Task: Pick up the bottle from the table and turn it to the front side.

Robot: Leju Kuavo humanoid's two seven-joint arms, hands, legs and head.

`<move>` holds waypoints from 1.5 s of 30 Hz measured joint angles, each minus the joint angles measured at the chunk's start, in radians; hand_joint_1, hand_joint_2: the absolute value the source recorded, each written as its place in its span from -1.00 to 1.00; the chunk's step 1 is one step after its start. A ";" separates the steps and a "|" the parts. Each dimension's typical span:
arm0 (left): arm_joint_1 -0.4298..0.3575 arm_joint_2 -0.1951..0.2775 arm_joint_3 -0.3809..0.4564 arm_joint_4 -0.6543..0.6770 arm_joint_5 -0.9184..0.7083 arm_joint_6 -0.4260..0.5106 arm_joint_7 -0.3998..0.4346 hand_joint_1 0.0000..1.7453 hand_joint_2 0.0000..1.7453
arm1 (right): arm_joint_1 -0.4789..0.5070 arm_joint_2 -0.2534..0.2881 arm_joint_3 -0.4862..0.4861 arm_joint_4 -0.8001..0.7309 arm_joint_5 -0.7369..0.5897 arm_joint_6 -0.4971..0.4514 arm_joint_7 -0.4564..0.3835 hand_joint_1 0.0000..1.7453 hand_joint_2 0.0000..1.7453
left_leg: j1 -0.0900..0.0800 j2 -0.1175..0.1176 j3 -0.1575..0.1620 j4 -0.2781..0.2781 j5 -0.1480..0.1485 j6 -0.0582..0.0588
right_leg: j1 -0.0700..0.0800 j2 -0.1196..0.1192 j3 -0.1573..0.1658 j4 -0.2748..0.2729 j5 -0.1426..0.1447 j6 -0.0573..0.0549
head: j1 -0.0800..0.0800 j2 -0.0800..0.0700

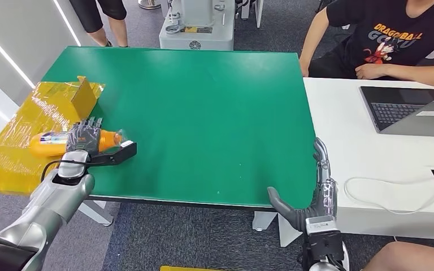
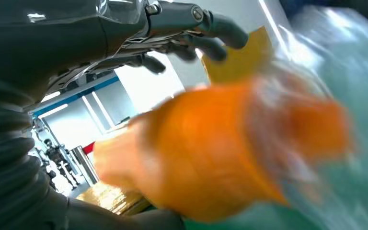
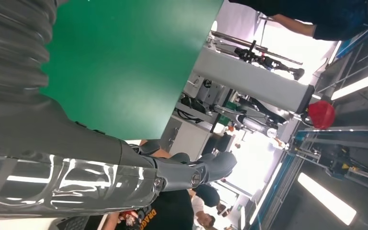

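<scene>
**Trainee:** Where was the bottle, and did anything have hold of it?

**Operator:** In the head view, the bottle (image 1: 53, 141) lay on its side at the near left edge of the green table (image 1: 203, 113), half over the yellow wrapped package (image 1: 28, 135) beside that edge. My left hand (image 1: 85, 138) was open over its middle, fingers straight, so I did not count it as held. The left wrist view showed the orange body blurred, close under the fingers (image 2: 206, 40).

**Trainee:** How did you expect it to handle?

**Operator:** I judged it a light plastic bottle of orange drink: stiff enough to grip, smooth and perhaps slippery at the label wrap, round enough to roll if nudged. The mid-body hold looked the sensible one, as the ends taper. How full it was I could not tell.

**Trainee:** And the room for turning it?

**Operator:** The table edge ran just beside the bottle on the left and near sides, so I judged a drop off the edge the main risk. To the right and far, the green surface offered wide room. My right hand (image 1: 316, 192) hung at the near right corner, fingers spread and holding nothing, well apart from the bottle. A person (image 1: 384, 39) sat beyond the white desk (image 1: 350, 124) with a laptop (image 1: 412, 110), far right.
</scene>
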 joint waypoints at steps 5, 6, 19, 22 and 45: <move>0.017 0.000 0.017 0.001 -0.007 0.038 0.000 -1.00 1.00 | -0.015 -0.001 0.007 0.008 -0.002 0.000 0.000 -1.00 1.00 | 0.000 0.000 0.000 0.000 0.000 0.000 | 0.000 0.000 0.000 0.000 0.000 0.000 | 0.000 0.000; 0.019 0.000 0.021 0.001 -0.010 0.045 0.000 -1.00 1.00 | -0.019 -0.001 0.008 0.011 -0.005 0.000 0.000 -1.00 1.00 | 0.000 0.000 0.000 0.000 0.000 0.000 | 0.000 0.000 0.000 0.000 0.000 0.000 | 0.000 0.000; 0.059 -0.010 0.105 -0.059 0.068 0.226 -0.162 -1.00 1.00 | -0.061 -0.001 0.030 0.055 -0.039 -0.002 -0.007 -1.00 1.00 | 0.000 0.000 0.000 0.000 0.000 0.000 | 0.000 0.000 0.000 0.000 0.000 0.000 | 0.000 0.000; 0.073 -0.021 0.132 -0.140 0.165 0.220 -0.235 -1.00 1.00 | -0.063 -0.001 0.034 0.063 -0.039 -0.006 -0.008 -1.00 1.00 | 0.000 0.000 0.000 0.000 0.000 0.000 | 0.000 0.000 0.000 0.000 0.000 0.000 | 0.000 0.000; 0.152 -0.195 0.146 -0.681 1.354 -0.207 -0.543 -1.00 1.00 | -0.100 -0.001 0.074 0.106 -0.109 -0.039 -0.073 -1.00 1.00 | -0.001 -0.001 0.000 0.001 0.000 0.001 | -0.001 -0.001 0.001 -0.001 0.000 0.000 | 0.000 0.000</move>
